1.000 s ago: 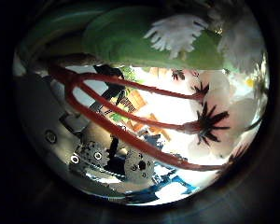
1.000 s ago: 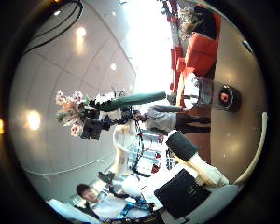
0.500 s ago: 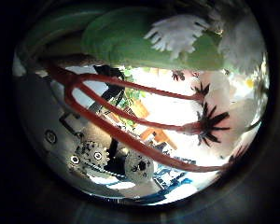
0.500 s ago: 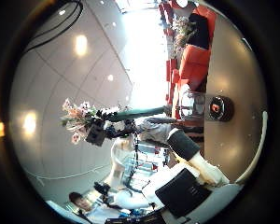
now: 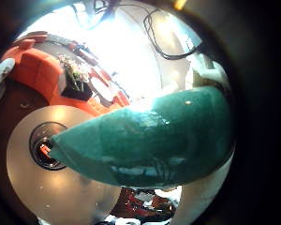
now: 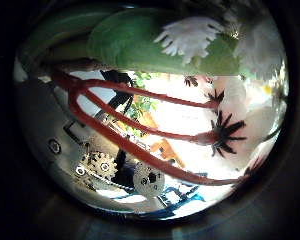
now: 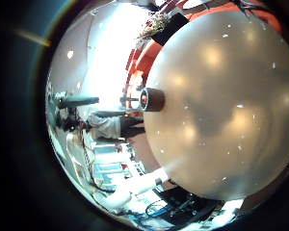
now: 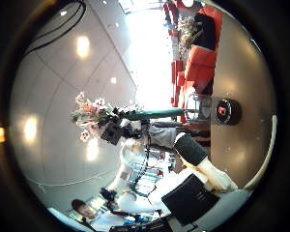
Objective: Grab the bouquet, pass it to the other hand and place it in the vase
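bouquet (image 8: 95,110): held up off the table in the left hand (image 8: 119,129) – blossoms at one end, green wrapped stem (image 8: 159,113) pointing out the other
bouquet close-up: leaf (image 6: 140,45), white blossoms (image 6: 225,125) and red stems (image 6: 120,120) fill the left palm view – stem wrap (image 5: 150,141) lies right across that palm
left hand: fingers curled round the bouquet
right hand: fingers out of sight, cannot tell
vase (image 8: 224,111): upright on round table (image 7: 222,106), well apart from bouquet

The bouquet (image 8: 95,108) sits in the left hand (image 8: 121,126), raised above the table (image 8: 246,164) (the vase (image 8: 227,111) stands well apart on it).
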Robot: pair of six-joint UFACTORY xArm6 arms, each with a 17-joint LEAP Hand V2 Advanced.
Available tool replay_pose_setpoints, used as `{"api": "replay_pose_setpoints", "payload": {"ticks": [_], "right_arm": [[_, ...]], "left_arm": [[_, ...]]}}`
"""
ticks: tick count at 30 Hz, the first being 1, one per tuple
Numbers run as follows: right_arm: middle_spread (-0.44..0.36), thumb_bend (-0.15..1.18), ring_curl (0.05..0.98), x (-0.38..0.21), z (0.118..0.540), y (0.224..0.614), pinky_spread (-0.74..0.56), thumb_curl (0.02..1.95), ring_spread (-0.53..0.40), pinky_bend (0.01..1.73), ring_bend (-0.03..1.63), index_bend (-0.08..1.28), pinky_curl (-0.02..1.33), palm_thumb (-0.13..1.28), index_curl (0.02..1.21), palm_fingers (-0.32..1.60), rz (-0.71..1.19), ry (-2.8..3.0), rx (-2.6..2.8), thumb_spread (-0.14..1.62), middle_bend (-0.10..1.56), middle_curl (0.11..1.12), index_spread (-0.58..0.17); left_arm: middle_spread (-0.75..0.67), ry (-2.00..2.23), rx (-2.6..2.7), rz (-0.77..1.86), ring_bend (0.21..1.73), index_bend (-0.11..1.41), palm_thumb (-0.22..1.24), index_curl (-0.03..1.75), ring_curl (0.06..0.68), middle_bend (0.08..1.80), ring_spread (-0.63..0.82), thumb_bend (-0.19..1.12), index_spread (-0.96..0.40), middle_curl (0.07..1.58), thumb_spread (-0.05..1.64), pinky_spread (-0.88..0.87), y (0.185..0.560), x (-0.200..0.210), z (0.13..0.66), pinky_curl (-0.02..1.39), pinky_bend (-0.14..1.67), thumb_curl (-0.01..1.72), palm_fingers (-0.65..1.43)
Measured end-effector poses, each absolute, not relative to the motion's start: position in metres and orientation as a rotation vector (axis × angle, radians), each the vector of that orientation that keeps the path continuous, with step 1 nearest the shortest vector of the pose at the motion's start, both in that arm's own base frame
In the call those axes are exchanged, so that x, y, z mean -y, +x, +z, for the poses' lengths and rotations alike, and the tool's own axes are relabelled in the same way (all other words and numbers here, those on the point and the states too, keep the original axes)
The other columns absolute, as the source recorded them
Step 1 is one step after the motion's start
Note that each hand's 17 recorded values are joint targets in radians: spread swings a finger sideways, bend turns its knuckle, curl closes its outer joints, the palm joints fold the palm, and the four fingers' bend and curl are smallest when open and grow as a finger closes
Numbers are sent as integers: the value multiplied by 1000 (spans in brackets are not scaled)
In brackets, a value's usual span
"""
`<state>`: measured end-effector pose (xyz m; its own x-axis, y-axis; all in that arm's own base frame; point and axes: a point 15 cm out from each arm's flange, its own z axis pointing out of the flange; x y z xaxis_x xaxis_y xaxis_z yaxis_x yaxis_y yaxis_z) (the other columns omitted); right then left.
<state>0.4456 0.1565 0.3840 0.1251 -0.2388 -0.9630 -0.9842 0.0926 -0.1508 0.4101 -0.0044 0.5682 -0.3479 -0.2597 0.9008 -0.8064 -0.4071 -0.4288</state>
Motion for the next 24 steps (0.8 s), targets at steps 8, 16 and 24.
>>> {"api": "replay_pose_setpoints", "payload": {"ticks": [8, 16, 24], "right_arm": [[178, -18, 265, -161, 383, 444, 439, 558, 234, 505, 390, 156, 329, 799, 268, -3, 915, -1362, -1317, 1078, 189, 321, -219], [178, -18, 266, -161, 380, 445, 439, 558, 236, 499, 383, 168, 322, 799, 281, 7, 921, -1361, -1322, 1078, 186, 317, -209], [177, -16, 267, -163, 379, 444, 439, 560, 236, 489, 380, 170, 316, 802, 295, 21, 924, -1364, -1319, 1078, 183, 311, -198]], "left_arm": [[-547, 1489, 1355, 1788, 1662, 727, 1088, 1368, 611, 1199, -374, 105, -712, 1093, 1137, -641, 434, -7, 538, 1268, 1203, 990, 888], [-552, 1462, 1328, 1737, 1660, 701, 1092, 1383, 612, 1190, -375, 95, -711, 1099, 1142, -649, 444, 5, 519, 1278, 1193, 997, 886], [-558, 1457, 1300, 1706, 1659, 667, 1088, 1403, 610, 1179, -376, 70, -708, 1107, 1137, -653, 448, 8, 509, 1274, 1190, 986, 884]]}}
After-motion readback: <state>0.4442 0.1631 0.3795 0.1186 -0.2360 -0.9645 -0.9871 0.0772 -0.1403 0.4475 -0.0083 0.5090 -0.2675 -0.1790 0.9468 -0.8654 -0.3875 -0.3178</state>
